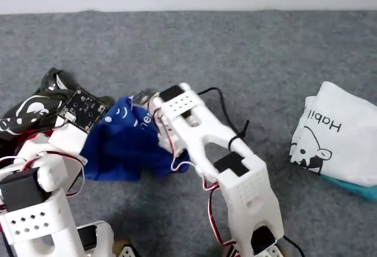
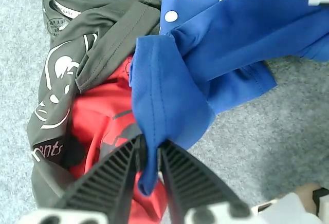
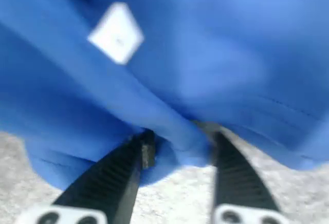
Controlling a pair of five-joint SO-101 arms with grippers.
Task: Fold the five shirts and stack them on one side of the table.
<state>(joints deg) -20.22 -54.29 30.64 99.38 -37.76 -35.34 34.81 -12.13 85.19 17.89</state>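
A blue shirt (image 1: 123, 145) lies crumpled left of the table's middle, between both arms. My left gripper (image 2: 149, 149) is shut on a hanging fold of the blue shirt (image 2: 205, 54) at its left edge. My right gripper (image 3: 180, 149) is at the shirt's far right part (image 1: 154, 106), its jaws closing on a thick ridge of blue cloth (image 3: 205, 59). A dark olive shirt (image 2: 92, 44) with white print and a red shirt (image 2: 97, 116) lie bunched under and beside the left gripper (image 1: 79, 115). A folded white shirt (image 1: 341, 133) rests on a teal one (image 1: 359, 191) at the right.
Grey carpet-like table surface (image 1: 235, 50) lies open across the back and between the blue shirt and the white stack. The right arm's white body (image 1: 235, 174) crosses the front middle. A black cable (image 1: 227, 106) loops beside it.
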